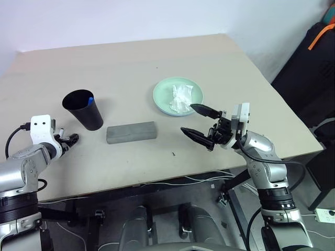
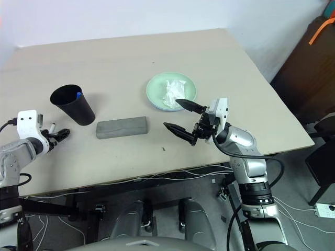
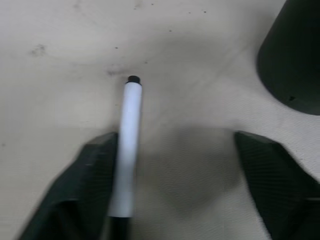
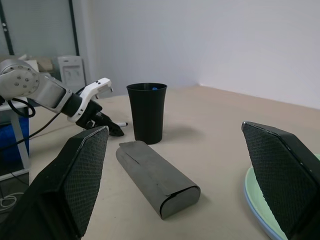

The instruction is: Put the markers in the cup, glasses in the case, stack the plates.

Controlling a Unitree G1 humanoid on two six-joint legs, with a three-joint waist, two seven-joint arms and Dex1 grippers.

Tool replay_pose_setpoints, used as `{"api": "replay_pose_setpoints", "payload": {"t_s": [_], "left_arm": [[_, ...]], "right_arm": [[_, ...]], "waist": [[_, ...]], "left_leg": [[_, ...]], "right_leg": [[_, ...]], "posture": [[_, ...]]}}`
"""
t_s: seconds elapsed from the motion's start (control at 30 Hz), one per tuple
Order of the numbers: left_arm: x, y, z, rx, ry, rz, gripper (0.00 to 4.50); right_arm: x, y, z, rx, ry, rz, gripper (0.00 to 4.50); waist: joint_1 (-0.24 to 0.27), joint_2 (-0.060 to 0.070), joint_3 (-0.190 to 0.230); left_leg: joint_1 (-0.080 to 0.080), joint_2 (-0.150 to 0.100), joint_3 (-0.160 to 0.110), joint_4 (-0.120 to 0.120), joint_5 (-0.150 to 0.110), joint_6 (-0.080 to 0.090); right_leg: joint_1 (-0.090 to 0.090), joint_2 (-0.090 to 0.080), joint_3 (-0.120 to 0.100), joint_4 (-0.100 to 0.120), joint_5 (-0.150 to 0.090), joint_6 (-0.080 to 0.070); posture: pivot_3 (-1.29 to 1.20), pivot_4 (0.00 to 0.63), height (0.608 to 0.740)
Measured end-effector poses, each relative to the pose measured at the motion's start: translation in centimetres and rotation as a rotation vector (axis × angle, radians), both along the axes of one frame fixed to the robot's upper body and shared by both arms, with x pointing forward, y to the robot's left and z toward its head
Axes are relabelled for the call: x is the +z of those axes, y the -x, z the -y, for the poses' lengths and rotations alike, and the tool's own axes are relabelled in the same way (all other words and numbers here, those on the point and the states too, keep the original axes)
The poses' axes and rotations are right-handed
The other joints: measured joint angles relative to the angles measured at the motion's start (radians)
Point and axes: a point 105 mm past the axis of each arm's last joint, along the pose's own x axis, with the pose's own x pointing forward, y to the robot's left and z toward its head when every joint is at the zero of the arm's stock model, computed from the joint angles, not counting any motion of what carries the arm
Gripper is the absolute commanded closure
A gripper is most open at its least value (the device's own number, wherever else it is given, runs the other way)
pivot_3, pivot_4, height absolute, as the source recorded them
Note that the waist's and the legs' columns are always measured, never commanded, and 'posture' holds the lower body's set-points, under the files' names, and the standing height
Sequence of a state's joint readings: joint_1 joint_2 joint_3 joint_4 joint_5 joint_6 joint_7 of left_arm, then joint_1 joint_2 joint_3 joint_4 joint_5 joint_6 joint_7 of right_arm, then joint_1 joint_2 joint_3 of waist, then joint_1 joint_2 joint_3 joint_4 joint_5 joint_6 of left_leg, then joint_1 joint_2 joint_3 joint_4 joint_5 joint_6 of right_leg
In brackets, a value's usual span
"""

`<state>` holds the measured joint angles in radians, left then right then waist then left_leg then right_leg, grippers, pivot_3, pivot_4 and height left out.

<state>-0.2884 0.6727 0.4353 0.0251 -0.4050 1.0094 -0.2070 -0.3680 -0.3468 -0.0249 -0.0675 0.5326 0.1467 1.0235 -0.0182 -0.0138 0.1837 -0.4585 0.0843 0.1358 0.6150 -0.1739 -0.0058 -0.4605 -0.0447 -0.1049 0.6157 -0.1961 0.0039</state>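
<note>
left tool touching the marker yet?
Touching. Left wrist view: the marker lies flush against one finger of the left tool; the other stands clear.

The surface (image 1: 157, 57) is a pale beige colour with a few small dark specks. The cup (image 1: 84, 110) is matte black, and a blue marker cap (image 1: 90, 99) shows at its rim. The case (image 1: 131, 132) is plain grey, with a felt-like look. The plate (image 1: 162, 99) is mint green; under its edge a light blue rim is visible in the right wrist view. On it lies a crumpled white tissue (image 1: 181, 98). The marker (image 3: 127, 145) has a white body and a dark tip. The left gripper (image 1: 69, 139) and the right gripper (image 1: 198, 121) have black fingers with a fine woven pattern, and white and silver wrist housings.
</note>
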Motion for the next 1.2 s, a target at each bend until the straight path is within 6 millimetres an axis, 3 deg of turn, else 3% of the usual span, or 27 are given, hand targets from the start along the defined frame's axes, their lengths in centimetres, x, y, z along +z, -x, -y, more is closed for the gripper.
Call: {"api": "replay_pose_setpoints", "payload": {"t_s": [0.27,0.53,0.7,0.87,0.97,1.1,1.2], "left_arm": [[0.0,0.5,-0.9,0.034,-0.009,-0.027,4.49],[0.1,0.6,-1.2,0.034,-0.02,-0.029,4.49],[0.8,0.8,-3.8,0.097,-0.108,-0.003,4.49],[6.0,-1.0,-5.4,0.119,-0.245,0.302,4.49],[7.7,-1.5,-4.4,0.015,-0.314,0.432,4.49],[9.5,-2.4,-4.3,0.02,-0.299,0.591,4.49],[13.7,-3.0,-2.6,-0.034,-0.261,0.83,4.49]], "right_arm": [[0.1,0.2,-0.2,0.01,0.012,-0.006,0.0],[0.1,0.4,-0.6,0.023,0.019,-0.005,0.0],[0.0,0.3,-0.4,0.021,0.031,-0.013,0.0],[-0.1,0.4,-0.7,0.029,0.033,-0.016,0.0],[0.1,0.5,-0.9,0.031,0.027,-0.008,0.0],[0.3,0.6,-0.9,0.031,0.022,-0.002,0.0],[0.4,0.7,-1.0,0.033,0.018,0.002,0.0]], "waist": [[0.0,0.0,0.0],[-0.001,0.0,0.0],[0.003,0.0,0.0],[0.008,-0.001,0.0],[0.007,-0.001,0.0],[0.01,-0.002,0.0],[0.012,-0.003,0.0]], "left_leg": [[0.002,0.0,-0.001,0.0,0.0,0.0],[0.002,0.0,-0.001,0.0,0.0,0.0],[0.001,0.0,-0.002,0.0,0.0,0.0],[-0.003,0.0,0.0,0.0,0.0,0.0],[-0.003,0.0,0.002,0.0,0.0,0.0],[-0.004,0.0,0.001,0.0,0.0,0.0],[-0.003,0.0,0.001,0.003,0.0,0.0]], "right_leg": [[0.0,0.0,-0.001,0.001,0.001,-0.001],[-0.001,0.0,-0.001,0.001,0.001,-0.001],[-0.002,-0.001,-0.002,0.0,0.001,-0.001],[-0.003,-0.005,-0.005,-0.003,0.004,-0.005],[-0.003,-0.005,-0.005,-0.004,0.004,-0.005],[-0.003,-0.004,-0.005,-0.004,0.003,-0.004],[-0.001,-0.004,-0.006,-0.003,0.003,-0.004]], "posture": [[0.0,0.15,0.74],[0.0,0.15,0.74],[0.0,0.15,0.74],[0.0,0.15,0.74],[0.0,0.15,0.74],[0.0,0.15,0.74],[0.0,0.15,0.74]]}}
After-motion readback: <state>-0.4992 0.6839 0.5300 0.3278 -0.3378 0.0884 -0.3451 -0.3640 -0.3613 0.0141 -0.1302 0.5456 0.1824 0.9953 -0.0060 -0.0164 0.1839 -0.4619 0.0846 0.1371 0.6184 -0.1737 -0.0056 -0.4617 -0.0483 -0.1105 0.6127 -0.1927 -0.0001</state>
